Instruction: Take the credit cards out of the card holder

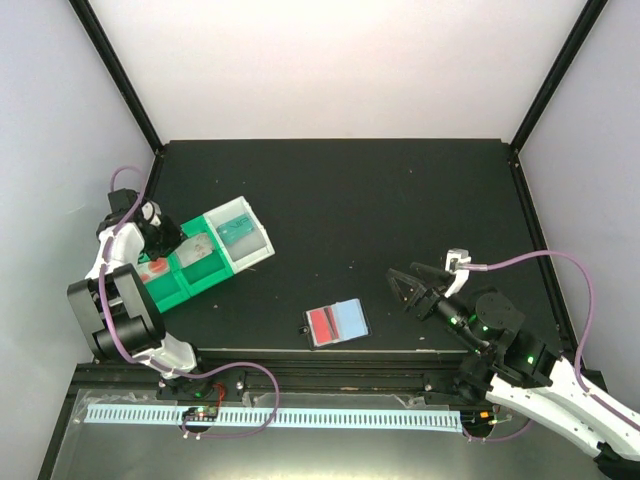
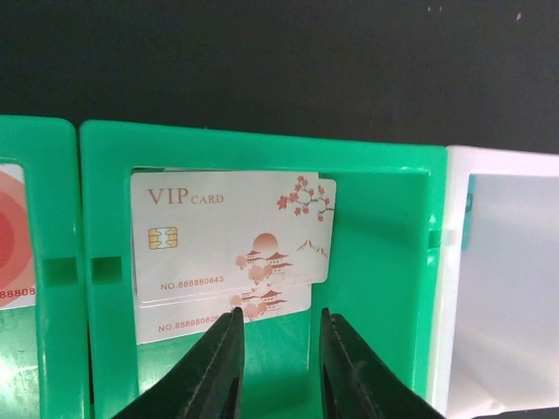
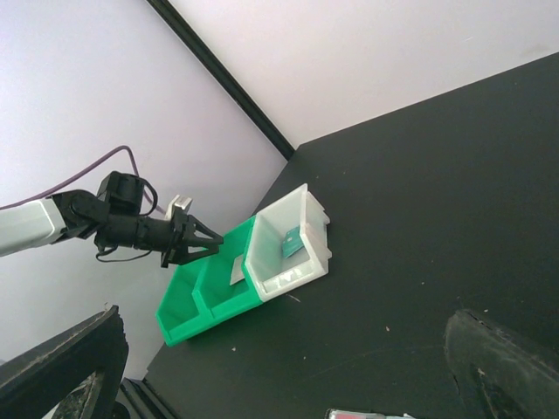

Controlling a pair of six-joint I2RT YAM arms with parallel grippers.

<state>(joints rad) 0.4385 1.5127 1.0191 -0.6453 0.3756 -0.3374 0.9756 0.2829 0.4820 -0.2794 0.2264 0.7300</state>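
Card holder (image 1: 337, 323) lying open and flat by the near edge of the table (image 1: 400, 190), a little left of the right gripper (image 1: 402, 272), spread wide and empty. Far off at left, left gripper (image 2: 278, 349) parted slightly, gripping nothing, above two VIP cards (image 2: 231, 227) in the green tray (image 2: 376, 262).

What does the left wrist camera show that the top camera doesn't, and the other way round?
Only the left wrist view: the readable print on two stacked white VIP cards lying in a green compartment. Only the top view: the open folding card holder with red and pale blue panels, and the open right gripper beside it. Both: the green-and-clear plastic compartment tray, with the left gripper slightly open over it.
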